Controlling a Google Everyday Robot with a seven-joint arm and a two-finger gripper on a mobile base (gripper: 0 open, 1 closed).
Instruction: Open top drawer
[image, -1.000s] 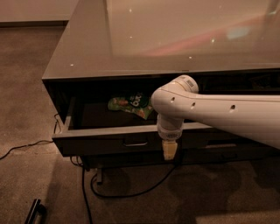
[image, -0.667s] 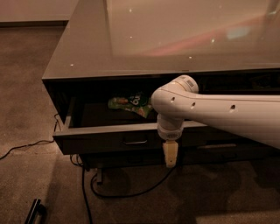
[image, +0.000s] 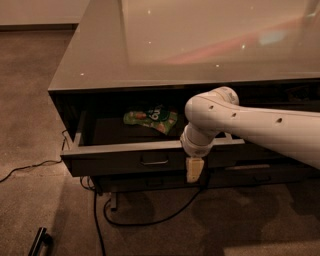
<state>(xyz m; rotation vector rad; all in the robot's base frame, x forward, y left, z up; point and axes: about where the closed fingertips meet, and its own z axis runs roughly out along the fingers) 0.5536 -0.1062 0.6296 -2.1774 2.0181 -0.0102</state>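
Observation:
The top drawer (image: 110, 162) of the low dark cabinet stands pulled out toward me. Its small bar handle (image: 154, 161) sits at the centre of the flat front. Inside, a green snack bag (image: 150, 119) lies on the drawer floor near the back. My gripper (image: 194, 171) hangs from the white arm (image: 260, 127), which reaches in from the right. It points down just in front of the drawer front, to the right of the handle and apart from it. The arm hides the right part of the drawer.
The cabinet has a glossy grey top (image: 175, 45). A shallower dark drawer (image: 250, 172) sits shut below the open one. Black cables (image: 145, 220) trail over the carpet under and left of the cabinet. A dark bar (image: 40, 241) lies at the bottom left.
The gripper dipped slightly and came back up in front of the drawer front. The drawer stands pulled out as before.

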